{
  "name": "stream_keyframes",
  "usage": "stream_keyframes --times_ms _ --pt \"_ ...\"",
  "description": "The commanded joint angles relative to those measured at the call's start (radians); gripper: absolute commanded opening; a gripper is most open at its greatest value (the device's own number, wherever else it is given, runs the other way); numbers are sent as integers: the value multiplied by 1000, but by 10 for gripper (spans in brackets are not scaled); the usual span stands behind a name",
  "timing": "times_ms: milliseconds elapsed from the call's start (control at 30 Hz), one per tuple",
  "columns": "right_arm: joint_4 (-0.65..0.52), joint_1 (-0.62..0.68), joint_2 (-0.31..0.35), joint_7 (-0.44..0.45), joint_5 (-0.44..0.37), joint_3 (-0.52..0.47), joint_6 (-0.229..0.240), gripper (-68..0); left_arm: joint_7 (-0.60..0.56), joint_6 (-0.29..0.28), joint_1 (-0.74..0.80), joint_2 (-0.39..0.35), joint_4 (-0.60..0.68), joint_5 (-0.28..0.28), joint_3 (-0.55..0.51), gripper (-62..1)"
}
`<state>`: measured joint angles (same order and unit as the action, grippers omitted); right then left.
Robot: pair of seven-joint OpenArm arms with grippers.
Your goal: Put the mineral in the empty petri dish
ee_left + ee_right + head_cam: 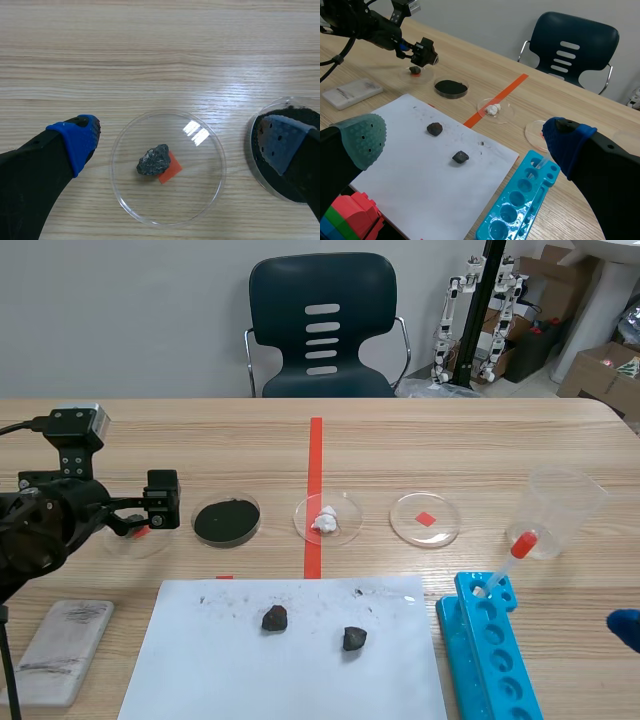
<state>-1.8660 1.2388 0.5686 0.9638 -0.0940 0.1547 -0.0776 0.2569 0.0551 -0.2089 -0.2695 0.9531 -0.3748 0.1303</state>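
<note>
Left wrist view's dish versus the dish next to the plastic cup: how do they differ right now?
The leftmost dish holds a dark mineral lying partly over its red tape square. The dish by the cup holds nothing, and its square shows fully. The left gripper hangs open above the leftmost dish, while no gripper is near the dish by the cup. Both dishes are clear, round and shallow, and each sits on a red mark.
</note>
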Motion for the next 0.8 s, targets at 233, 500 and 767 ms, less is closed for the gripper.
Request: stream_keyframes --times_ms 233,500,767 --pt "-20 -4 5 18 -3 -3 0 4 -29 2 32 -14 42 0 -9 14" --pt "-20 -4 5 18 -3 -3 0 4 -32 2 32 -14 42 -3 -9 14" --pt "-20 -4 5 18 -3 -3 0 4 -51 2 32 -13 42 -3 -9 14"
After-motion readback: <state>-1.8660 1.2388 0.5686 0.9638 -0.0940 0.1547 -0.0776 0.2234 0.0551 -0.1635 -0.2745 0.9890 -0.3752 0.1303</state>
